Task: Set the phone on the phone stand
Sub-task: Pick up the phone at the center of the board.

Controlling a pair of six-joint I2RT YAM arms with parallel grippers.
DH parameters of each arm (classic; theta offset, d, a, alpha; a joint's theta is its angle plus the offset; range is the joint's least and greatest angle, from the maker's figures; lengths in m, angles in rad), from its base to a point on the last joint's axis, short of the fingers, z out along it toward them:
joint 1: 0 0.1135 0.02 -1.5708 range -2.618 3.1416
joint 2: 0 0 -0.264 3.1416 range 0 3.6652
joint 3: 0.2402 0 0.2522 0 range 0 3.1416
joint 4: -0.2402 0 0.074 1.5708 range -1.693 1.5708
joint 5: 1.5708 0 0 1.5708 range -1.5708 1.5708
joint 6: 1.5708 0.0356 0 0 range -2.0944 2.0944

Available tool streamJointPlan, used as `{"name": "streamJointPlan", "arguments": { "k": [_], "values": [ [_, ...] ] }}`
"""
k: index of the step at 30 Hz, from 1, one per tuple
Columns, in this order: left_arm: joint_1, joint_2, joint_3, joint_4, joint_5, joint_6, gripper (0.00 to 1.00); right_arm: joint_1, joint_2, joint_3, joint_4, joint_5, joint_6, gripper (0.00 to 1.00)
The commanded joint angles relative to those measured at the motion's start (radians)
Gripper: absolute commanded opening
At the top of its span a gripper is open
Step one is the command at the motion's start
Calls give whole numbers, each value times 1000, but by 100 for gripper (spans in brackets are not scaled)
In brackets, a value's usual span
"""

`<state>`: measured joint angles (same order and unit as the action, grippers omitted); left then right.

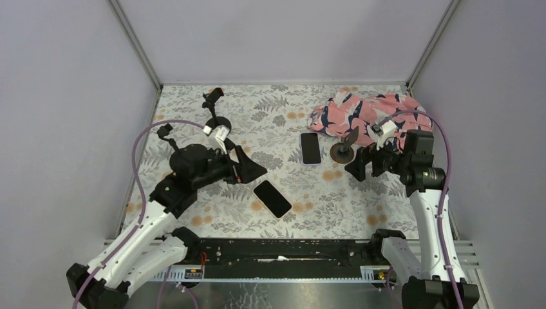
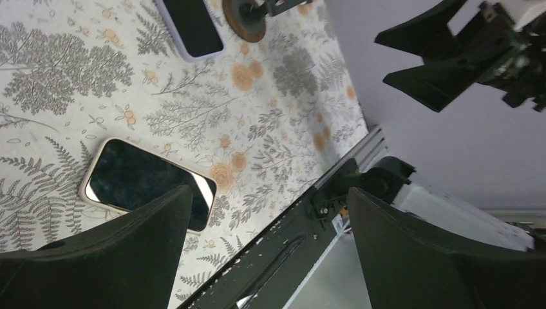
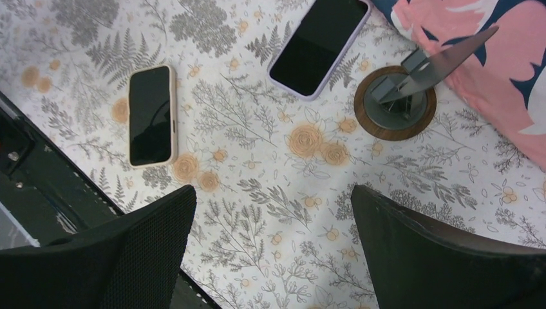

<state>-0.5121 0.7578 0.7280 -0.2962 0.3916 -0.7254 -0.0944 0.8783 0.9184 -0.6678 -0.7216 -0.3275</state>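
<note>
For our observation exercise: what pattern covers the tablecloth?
Tablecloth: grey ferns and orange flowers on white, clearest from right wrist view.

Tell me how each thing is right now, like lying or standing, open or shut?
Cream-cased phone: lying flat, screen up and dark.
Lilac-cased phone: lying flat, screen up and dark.
Wooden-based phone stand: upright, empty.
Black stand: upright, empty.
Pink floral cloth: crumpled.
Left gripper: open, holding nothing.
Right gripper: open, holding nothing.
</note>
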Motion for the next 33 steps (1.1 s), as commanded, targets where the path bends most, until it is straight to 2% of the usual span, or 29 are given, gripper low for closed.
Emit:
{"name": "streamJointPlan", "arguments": {
  "k": [1, 7, 17, 19, 21, 25, 28, 33],
  "values": [
    [-79, 73, -19, 45, -190, 27, 99, -9, -30, -63, 92, 44, -29, 100],
    [-86, 228, 3, 38, -289, 58, 99, -40, -38, -133, 155, 76, -17, 100],
    [-86, 390, 120, -19, -462, -39, 99, -69, -21, -153, 203, 237, 19, 100],
    [-94, 416, 150, -58, -492, -111, 99, -76, -21, -154, 215, 276, 32, 100],
    [-128, 430, 157, -68, -510, -246, 99, -86, -24, -154, 230, 332, 53, 100],
    [-273, 454, 182, -118, -633, -421, 99, -106, -22, -157, 267, 455, 93, 100],
    [-343, 479, 225, -225, -751, -500, 99, -122, -20, -160, 286, 516, 120, 100],
    [-416, 501, 248, -306, -851, -584, 99, -129, -15, -164, 298, 521, 134, 100]
  ]
}}
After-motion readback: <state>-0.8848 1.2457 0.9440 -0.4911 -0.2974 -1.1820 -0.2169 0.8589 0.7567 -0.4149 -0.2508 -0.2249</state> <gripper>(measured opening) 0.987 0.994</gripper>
